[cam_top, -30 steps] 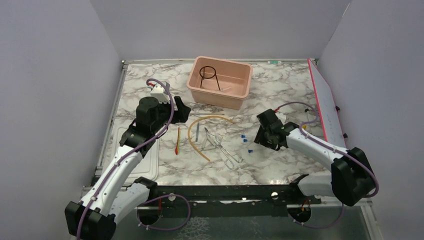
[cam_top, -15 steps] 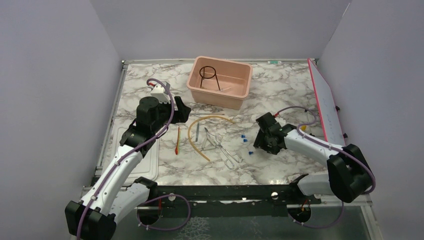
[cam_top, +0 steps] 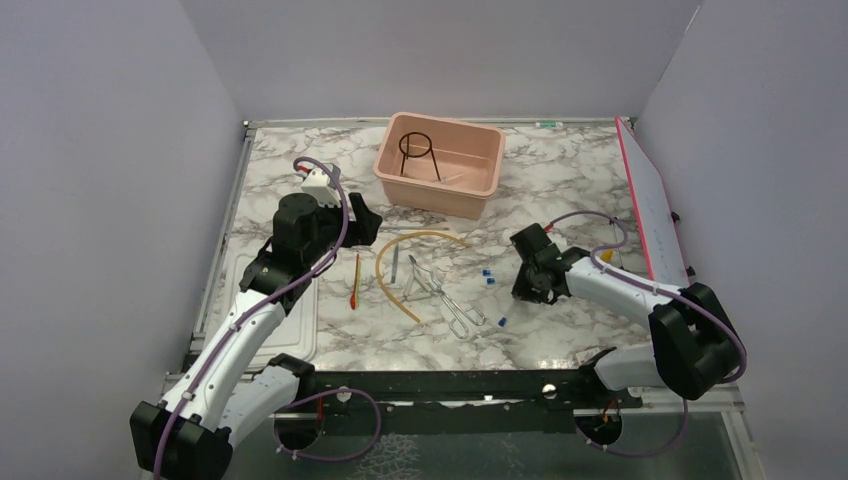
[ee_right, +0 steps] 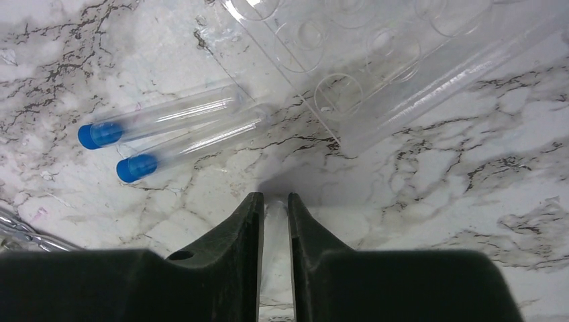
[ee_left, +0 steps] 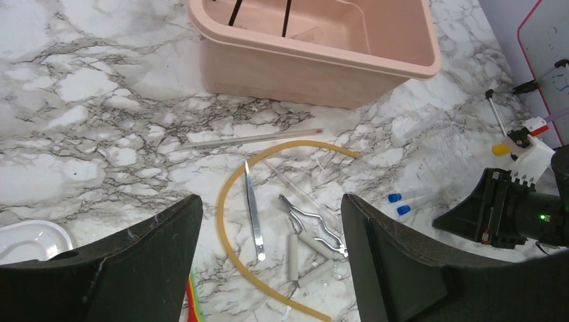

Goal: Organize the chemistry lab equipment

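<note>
Now the right gripper [ee_right: 275, 201] is low over the marble table [cam_top: 560, 170], its fingers pinched narrow on a clear tube [ee_right: 275, 255]. Just beyond lie two blue-capped test tubes [ee_right: 168, 117] and a clear plastic rack [ee_right: 349, 60]. Across the table, the left gripper [ee_left: 268, 221] hangs with fingers spread wide and nothing between them. Below it lie the tan rubber tube [cam_top: 385, 275], spatula [cam_top: 395, 265], tongs [cam_top: 445, 295] and red-orange rod [cam_top: 356, 280]. The ring stand [cam_top: 415, 150] sits inside the pink tub [cam_top: 430, 195]. Plain grey-lilac walls [cam_top: 100, 150] close in on three sides.
</note>
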`<action>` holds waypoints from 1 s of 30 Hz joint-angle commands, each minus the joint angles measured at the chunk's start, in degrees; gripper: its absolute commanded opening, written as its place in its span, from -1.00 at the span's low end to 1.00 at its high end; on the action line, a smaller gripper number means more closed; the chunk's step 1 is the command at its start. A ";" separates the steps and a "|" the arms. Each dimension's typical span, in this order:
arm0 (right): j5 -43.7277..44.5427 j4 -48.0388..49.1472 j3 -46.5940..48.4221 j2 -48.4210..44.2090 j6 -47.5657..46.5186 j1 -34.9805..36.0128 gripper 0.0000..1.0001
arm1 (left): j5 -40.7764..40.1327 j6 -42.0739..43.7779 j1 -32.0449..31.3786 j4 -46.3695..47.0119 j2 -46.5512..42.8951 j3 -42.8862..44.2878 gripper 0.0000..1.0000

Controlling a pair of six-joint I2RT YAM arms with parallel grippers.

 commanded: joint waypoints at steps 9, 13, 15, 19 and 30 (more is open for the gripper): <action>-1.20 0.56 0.25 1.34 -5.06 3.56 -0.25 | 1.86 -0.56 0.21 1.18 0.21 -0.76 0.57; -0.28 -2.33 0.59 2.04 -2.54 5.85 -0.10 | 1.87 -0.56 0.26 1.20 0.23 -0.76 0.57; -0.30 -3.23 0.25 2.36 -0.80 7.57 -0.09 | 1.84 -0.56 0.27 1.22 0.13 -0.76 0.57; -1.70 -2.65 -1.18 2.90 2.16 10.54 -0.11 | 1.82 -0.56 0.27 1.17 0.10 -0.76 0.57; 0.28 1.02 3.26 3.33 -6.16 14.22 -0.79 | 3.70 -1.43 0.27 1.77 0.80 -1.10 0.57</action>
